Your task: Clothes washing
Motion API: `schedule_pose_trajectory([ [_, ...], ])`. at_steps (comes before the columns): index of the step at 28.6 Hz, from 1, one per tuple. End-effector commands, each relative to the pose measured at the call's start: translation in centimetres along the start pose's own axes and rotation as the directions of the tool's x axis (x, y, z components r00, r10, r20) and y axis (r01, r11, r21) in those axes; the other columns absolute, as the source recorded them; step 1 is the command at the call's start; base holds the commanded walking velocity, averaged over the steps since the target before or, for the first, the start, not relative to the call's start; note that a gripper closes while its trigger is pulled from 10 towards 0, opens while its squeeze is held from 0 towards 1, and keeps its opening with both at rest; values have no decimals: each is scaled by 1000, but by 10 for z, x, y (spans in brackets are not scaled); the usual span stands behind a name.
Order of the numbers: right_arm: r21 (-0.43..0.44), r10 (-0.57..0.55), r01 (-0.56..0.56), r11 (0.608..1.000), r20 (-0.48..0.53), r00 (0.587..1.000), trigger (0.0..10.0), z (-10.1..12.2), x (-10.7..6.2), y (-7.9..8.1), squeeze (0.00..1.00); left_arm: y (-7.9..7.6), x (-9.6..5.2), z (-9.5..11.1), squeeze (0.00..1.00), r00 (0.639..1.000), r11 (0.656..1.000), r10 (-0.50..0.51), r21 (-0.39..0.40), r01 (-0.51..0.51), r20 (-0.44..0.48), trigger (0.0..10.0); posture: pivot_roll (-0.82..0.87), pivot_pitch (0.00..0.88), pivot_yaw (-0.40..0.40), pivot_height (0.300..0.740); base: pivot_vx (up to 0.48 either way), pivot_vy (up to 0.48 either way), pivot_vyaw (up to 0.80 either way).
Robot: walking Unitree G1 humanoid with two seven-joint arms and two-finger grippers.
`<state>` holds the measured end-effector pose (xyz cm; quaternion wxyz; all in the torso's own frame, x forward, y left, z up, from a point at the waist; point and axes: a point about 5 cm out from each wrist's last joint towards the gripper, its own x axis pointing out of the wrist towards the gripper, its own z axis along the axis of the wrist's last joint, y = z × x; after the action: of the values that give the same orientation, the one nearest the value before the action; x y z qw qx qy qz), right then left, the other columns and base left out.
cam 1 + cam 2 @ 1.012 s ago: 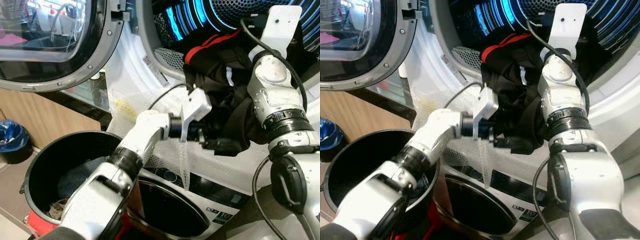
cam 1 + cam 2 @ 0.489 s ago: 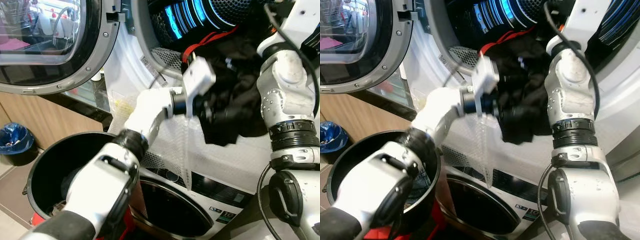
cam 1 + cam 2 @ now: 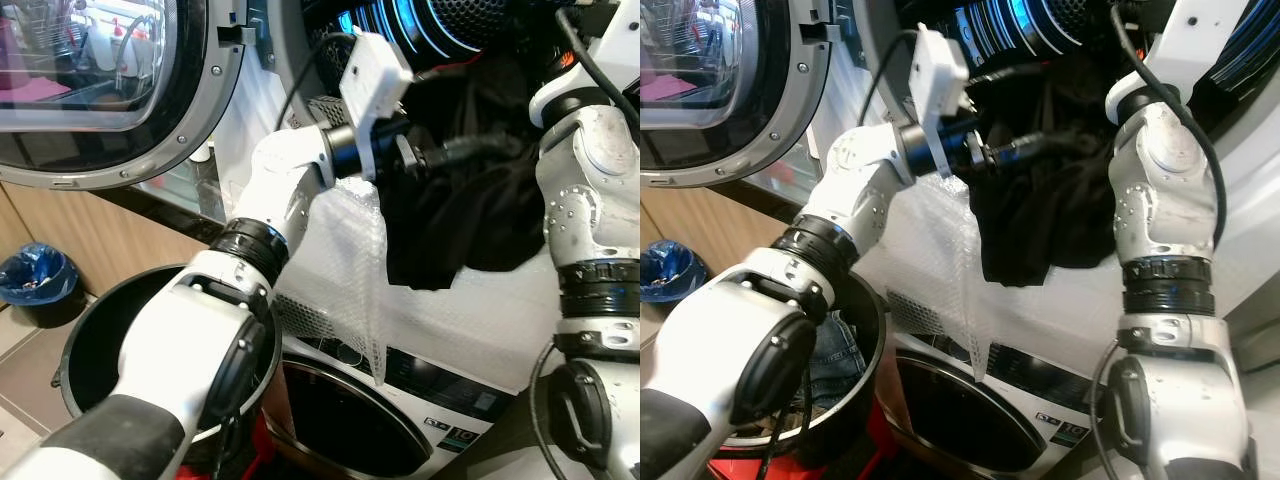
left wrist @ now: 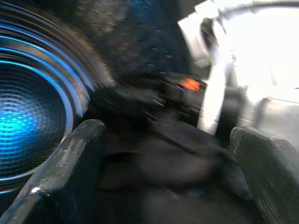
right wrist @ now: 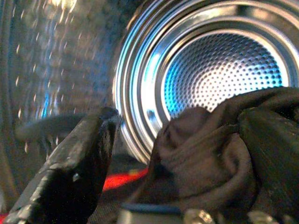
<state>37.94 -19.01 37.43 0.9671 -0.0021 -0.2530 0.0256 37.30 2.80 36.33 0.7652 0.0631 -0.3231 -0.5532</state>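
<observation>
Two grippers at the drum mouth. Left gripper has risen from below the opening, fingers spread with the crumpled black garment between them; grip unclear. Garment now hangs over the lip of the perforated steel drum, partly loaded. Right gripper inside the drum, fingers apart, cloth bunched between. Round black laundry bucket below, contents partly hidden.

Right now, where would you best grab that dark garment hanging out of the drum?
Probably the hanging lower fold of the dark garment, taken from the front below the drum opening: it droops free over the white door rim, so a pincer could close around it.
</observation>
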Motion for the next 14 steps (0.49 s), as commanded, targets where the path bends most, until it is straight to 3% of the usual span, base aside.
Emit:
schedule_pose_trajectory([
  [1,-31,13,-13,999,-18,1000,10000,3,-5,-7,0,3,4,7,0,1000,999,4,41,-4,-10,10000,-158,15,-73,740,0,0,0],
  [6,59,78,-74,996,-76,994,10000,2,-15,-17,0,13,-12,0,0,995,996,73,60,-69,-62,10000,-176,18,-68,740,0,0,0],
  [11,58,71,-66,996,-84,994,10000,2,-17,-21,0,12,-19,-9,0,991,996,67,61,-60,-120,10000,-181,16,-62,740,0,0,0],
  [14,69,73,-68,995,-82,994,10000,3,-19,-21,0,2,-23,-21,0,982,999,-53,-18,51,-181,10000,-176,16,-58,740,0,0,0],
])
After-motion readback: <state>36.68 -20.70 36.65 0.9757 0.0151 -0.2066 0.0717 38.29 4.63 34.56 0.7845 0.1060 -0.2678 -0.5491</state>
